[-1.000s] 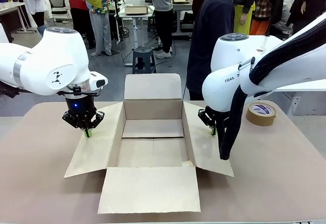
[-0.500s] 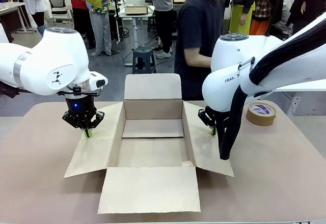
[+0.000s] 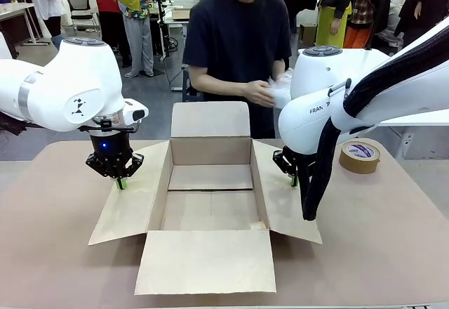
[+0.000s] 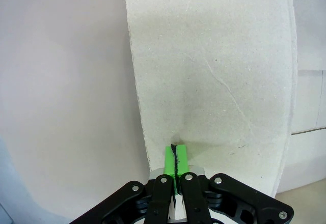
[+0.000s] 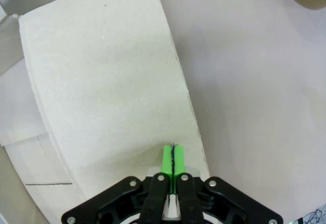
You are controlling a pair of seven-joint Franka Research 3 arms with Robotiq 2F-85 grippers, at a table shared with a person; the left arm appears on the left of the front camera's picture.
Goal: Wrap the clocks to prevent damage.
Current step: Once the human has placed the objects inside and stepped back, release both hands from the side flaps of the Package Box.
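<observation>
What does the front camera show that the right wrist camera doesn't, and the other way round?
Front view, not the wrist's: the person at the far side, hands around something white, the whole open box, and the left tool over the left flap. Right wrist view, not the front's: a close look at the right tool's green pads pressed shut, over the right flap near its outer edge. Both: that flap, the tape, the table.

Both arms were glossy white and rounded. The left arm (image 3: 63, 84) bore a grey band, a black mark and a blue light above the black left gripper (image 3: 121, 182). The right arm (image 3: 316, 105) showed "FRAN" lettering and a black ribbed cable sleeve (image 3: 319, 182); the right gripper (image 5: 173, 155) had green pads (image 5: 168, 159). The person (image 3: 238, 35) wore a black short-sleeved T-shirt
</observation>
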